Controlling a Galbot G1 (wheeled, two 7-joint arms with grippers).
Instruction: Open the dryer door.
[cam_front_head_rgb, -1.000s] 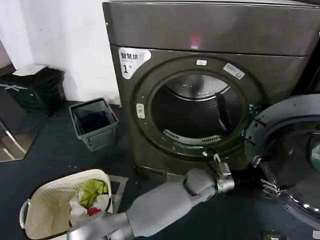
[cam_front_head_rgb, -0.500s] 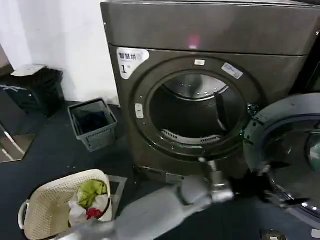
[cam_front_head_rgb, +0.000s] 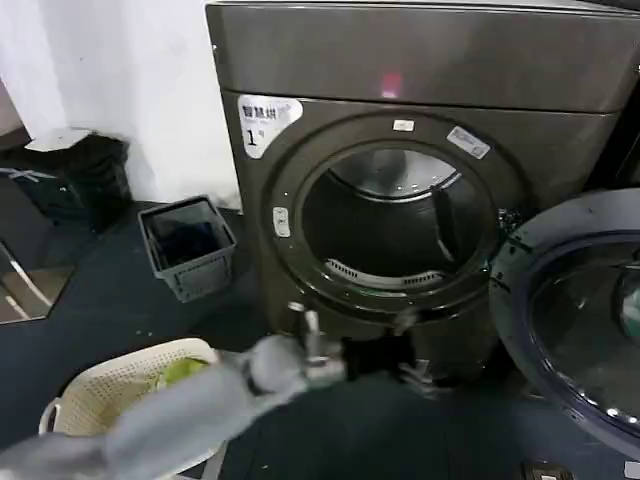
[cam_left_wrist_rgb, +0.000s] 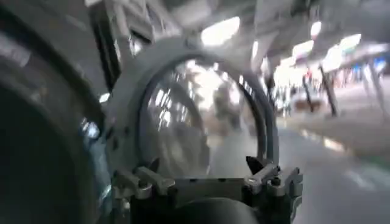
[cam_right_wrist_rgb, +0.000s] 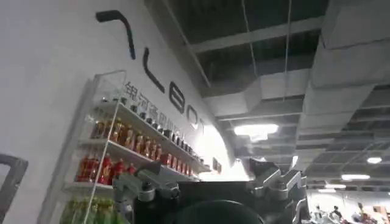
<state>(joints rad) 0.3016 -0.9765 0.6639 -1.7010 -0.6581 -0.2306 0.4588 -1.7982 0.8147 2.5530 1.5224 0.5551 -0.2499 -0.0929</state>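
We log the dryer (cam_front_head_rgb: 420, 200) at frame centre, drum opening facing us. The dryer door (cam_front_head_rgb: 575, 310) stands swung wide at lower right. Our left hand (cam_front_head_rgb: 415, 372), below the opening, grips nothing, fingers parted.

A laundry corner inside a larger shop or showroom: a numbered front-loading dryer (cam_front_head_rgb: 420, 200) stands on dark floor with a laundry basket (cam_front_head_rgb: 110, 400) and a grey bin (cam_front_head_rgb: 188, 247) nearby, while shelves of bottled drinks (cam_right_wrist_rgb: 122, 152) line a wall under ceiling lights.
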